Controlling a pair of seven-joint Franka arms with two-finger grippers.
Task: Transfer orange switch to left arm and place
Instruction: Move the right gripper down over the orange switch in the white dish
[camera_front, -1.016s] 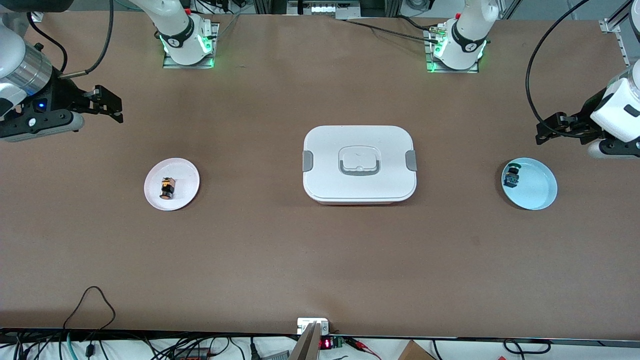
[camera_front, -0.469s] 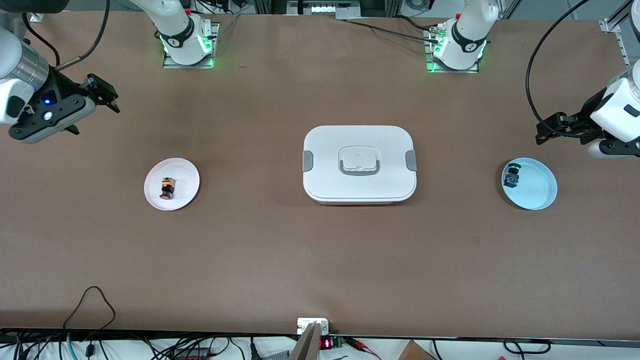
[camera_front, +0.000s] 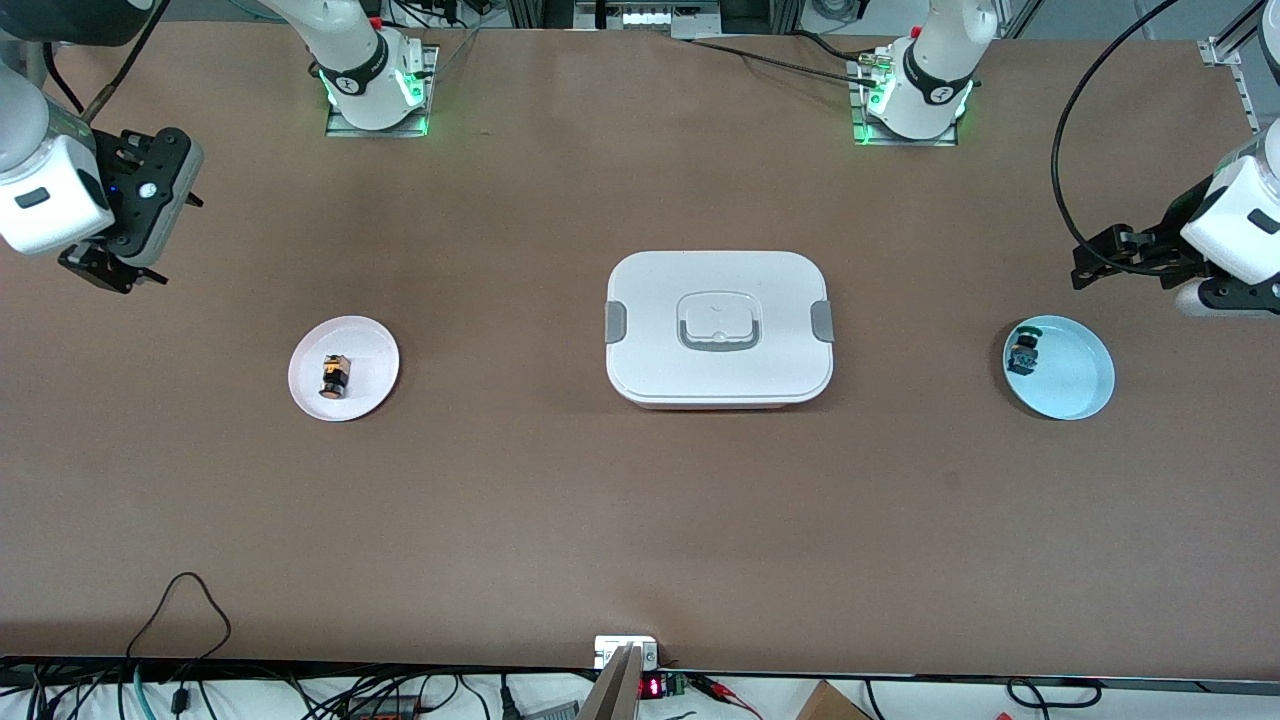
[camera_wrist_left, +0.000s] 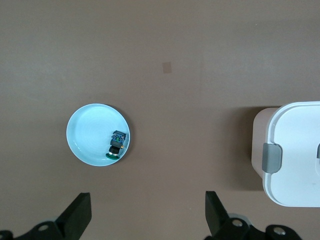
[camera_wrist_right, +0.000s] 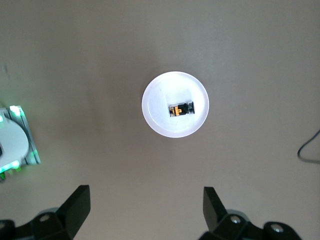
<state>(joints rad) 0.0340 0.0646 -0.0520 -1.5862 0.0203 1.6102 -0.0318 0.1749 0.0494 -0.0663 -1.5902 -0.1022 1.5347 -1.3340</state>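
The orange switch (camera_front: 335, 375) lies on its side on a small white plate (camera_front: 368, 350) toward the right arm's end of the table. In the right wrist view the orange switch (camera_wrist_right: 181, 109) and its plate (camera_wrist_right: 160, 95) show well ahead of my right gripper (camera_wrist_right: 146, 197), which is open and empty. From the front, that right gripper (camera_front: 100, 275) hangs over bare table, apart from the plate. The white lidded box (camera_front: 718, 327) sits mid-table between the plates. My left gripper (camera_front: 1082, 268) waits open and empty over bare table by the blue plate; its wrist view shows the left gripper (camera_wrist_left: 148, 200) and the box's corner (camera_wrist_left: 295, 155).
A green-capped switch (camera_front: 1023, 350) lies on a light blue plate (camera_front: 1080, 385) toward the left arm's end; the wrist view shows this green-capped switch (camera_wrist_left: 116, 145) on the blue plate (camera_wrist_left: 87, 135). Cables (camera_front: 180, 610) trail along the table edge nearest the front camera.
My right wrist has swung round, turning its gripper while it keeps pointing down at the table. The left arm, both switches and the box have not moved.
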